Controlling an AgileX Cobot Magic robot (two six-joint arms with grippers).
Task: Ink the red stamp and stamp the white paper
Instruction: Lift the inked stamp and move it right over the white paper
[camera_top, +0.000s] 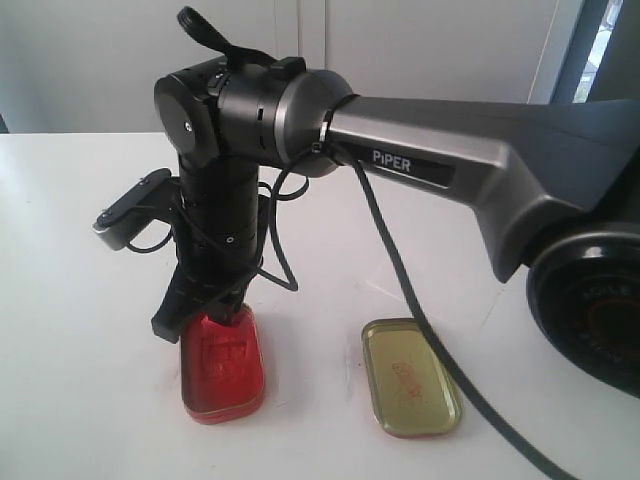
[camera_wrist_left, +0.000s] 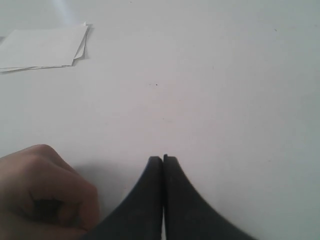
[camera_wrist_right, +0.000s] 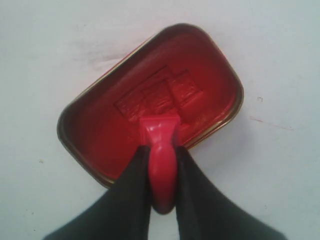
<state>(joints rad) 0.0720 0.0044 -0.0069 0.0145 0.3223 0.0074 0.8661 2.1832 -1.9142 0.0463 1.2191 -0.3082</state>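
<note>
- Hand (camera_wrist_left: 42, 192) of a person, loosely fisted, rests on the table (camera_wrist_left: 210, 100) just beside the left claw. Its purpose is not evident.
- Left claw (camera_wrist_left: 163, 159): fingers pressed together with nothing between them, low over bare table. Judged parked, out of the working arm's way.
- Paper (camera_wrist_left: 42, 47): a small stack of white sheets lying flat, well apart from the left claw and slightly fanned at one corner. No red print is visible on it from the left wrist view. It does not show in the exterior view.
- Ink tin (camera_top: 225, 405), left of centre in the exterior view: open, oblong, gold-rimmed and filled with a red pad (camera_wrist_right: 100, 125). The pad carries rectangular dents near its middle.
- Right claw (camera_wrist_right: 162, 149): comes in from the right side and points down into the tin. It pinches the stamp (camera_wrist_right: 162, 170) by its knob handle, one finger on each side. Gripping the handle leaves the block base free to face the pad.
- Stamp base sits at the edge of the dents. Cannot tell whether it is touching the pad or just above it. Judged step: inking, with the paper step not yet done.
- Lid (camera_top: 410, 378), just right of the tin: gold, open side up, empty apart from a faint reddish mark on its floor. Judged set aside to expose the pad.
- Cable (camera_top: 400, 280) from the right arm (camera_top: 440, 150) trails close past the lid. Judged risk: it may nudge the lid when the arm travels.
</note>
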